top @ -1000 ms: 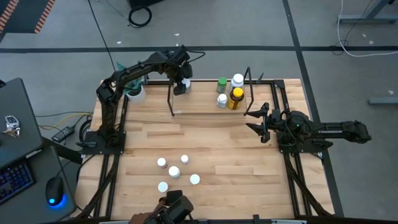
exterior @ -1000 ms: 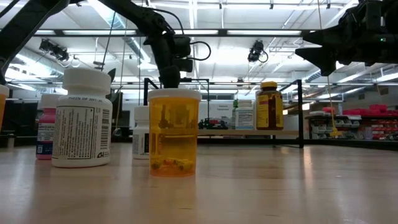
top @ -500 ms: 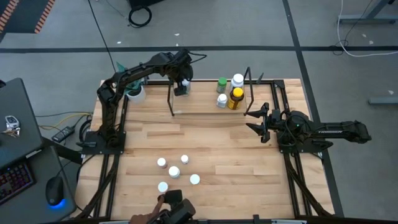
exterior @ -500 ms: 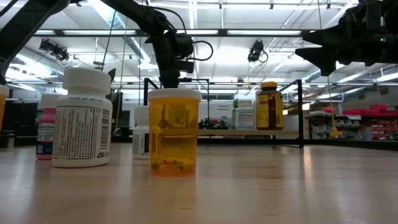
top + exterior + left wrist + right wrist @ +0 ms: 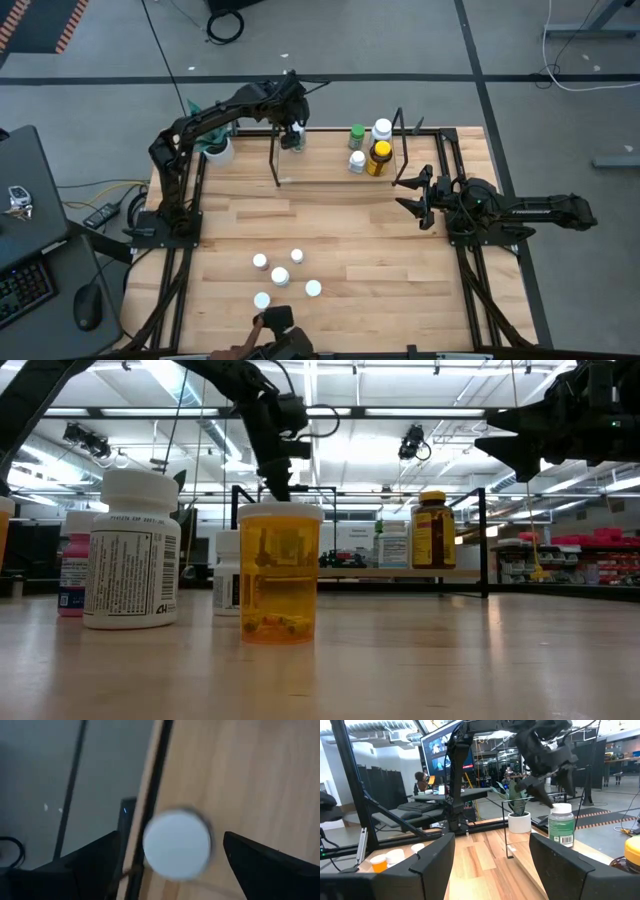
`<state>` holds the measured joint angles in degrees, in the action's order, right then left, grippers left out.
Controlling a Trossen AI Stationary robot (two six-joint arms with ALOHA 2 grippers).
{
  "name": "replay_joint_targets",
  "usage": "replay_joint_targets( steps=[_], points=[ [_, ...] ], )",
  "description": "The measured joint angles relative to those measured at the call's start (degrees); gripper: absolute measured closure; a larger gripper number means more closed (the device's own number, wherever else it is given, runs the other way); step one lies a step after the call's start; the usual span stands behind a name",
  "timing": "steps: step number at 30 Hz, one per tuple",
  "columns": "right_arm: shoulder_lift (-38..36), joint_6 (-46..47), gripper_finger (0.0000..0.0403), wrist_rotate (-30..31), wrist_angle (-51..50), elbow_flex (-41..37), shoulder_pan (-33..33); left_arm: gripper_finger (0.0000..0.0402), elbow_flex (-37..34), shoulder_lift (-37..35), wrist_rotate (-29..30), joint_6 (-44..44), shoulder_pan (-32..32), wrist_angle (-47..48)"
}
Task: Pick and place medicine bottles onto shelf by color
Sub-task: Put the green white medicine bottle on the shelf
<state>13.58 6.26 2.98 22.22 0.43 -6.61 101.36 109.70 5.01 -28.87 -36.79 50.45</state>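
Light-wood shelf [image 5: 330, 170] with black wire uprights runs along the table's far edge. At its left end a green white-capped bottle [image 5: 561, 824] stands; the left gripper [image 5: 291, 133] hangs spread above it. The right gripper [image 5: 408, 192], half-spread and empty, waits off the shelf's right end.

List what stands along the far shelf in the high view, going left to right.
Left gripper open above a green white-capped bottle at the shelf's left end → green-capped bottle → white-capped bottle; the amber yellow-capped bottle stands nearer, below that one.
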Motion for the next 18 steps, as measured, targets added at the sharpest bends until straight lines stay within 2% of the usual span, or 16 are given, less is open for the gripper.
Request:
replay_joint_targets(
  steps=[6,9,14,18],
  points=[
    [0.0,0.0,0.0138,-0.01,-0.01,0.0,0.0,0.0044,-1.08,0.46,-0.11,2.36,1.3,-9.81],
    [0.0,0.0,0.0138,-0.02,0.0,0.0,0.0,0.0044,-3.4,0.73,1.95,2.55,1.89,-13.72],
    [0.0,0.01,0.0138,-0.02,0.0,0.0,0.0,0.0044,-5.71,0.71,4.12,0.97,2.65,-14.06],
    [0.0,0.01,0.0138,-0.02,0.0,0.0,0.0,0.0044,-6.96,0.71,9.48,-2.02,3.31,-14.21]
  ],
)
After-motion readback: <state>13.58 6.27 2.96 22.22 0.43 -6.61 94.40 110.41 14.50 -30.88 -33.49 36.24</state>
